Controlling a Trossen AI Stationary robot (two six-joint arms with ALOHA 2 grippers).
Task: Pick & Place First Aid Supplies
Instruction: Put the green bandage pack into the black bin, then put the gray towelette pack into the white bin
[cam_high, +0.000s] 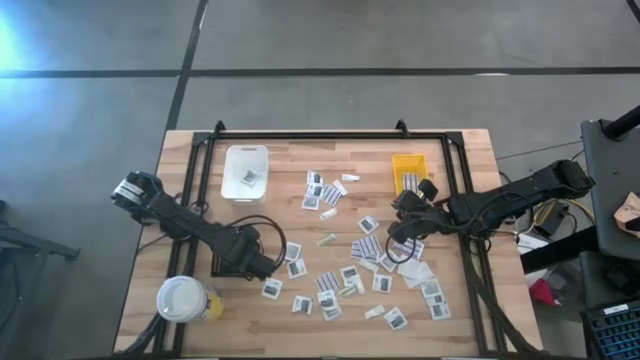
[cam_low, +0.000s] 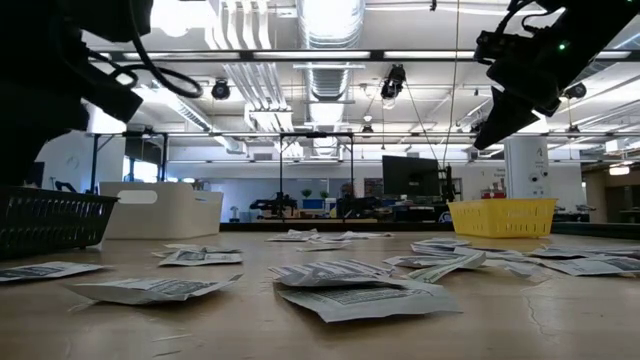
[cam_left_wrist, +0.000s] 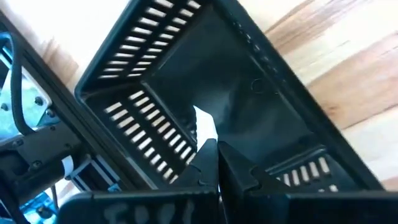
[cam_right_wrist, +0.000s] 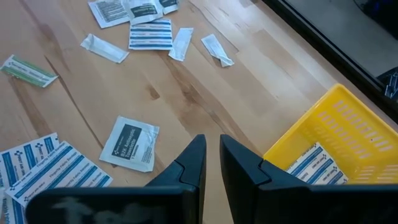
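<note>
Wooden table (cam_high: 300, 185) seen from above, on a grey floor. White tray (cam_high: 245, 170) near the far left corner, yellow tray (cam_high: 408, 172) toward the far right, black tray (cam_high: 232, 255) left of centre, large white-lidded tub with a yellow label (cam_high: 182, 299) at the near left corner. White packets (cam_high: 322, 190) lie scattered from the middle of the table to the near right. Left gripper (cam_high: 268, 262) sits at the black tray's right edge; right gripper (cam_high: 404, 205) hangs just beside the yellow tray's near end.

Low view: packets (cam_low: 350, 295) lie flat across the tabletop, the yellow tray (cam_low: 502, 217) stands at the right, the white tray (cam_low: 160, 210) at the left, an office room behind.

Left wrist view: the fingers (cam_left_wrist: 205, 163) are pressed together over the black tray (cam_left_wrist: 249, 87), a small white piece (cam_left_wrist: 205, 123) pinched at their tips (what kind, unclear).

Right wrist view: the right gripper (cam_right_wrist: 212, 155) has its fingers set narrow with a slim gap and nothing between them, above bare wood. A white packet (cam_right_wrist: 129, 143) lies near, striped strips (cam_right_wrist: 43, 171) farther along, and the yellow tray (cam_right_wrist: 336, 140) holds another striped strip (cam_right_wrist: 311, 160).
</note>
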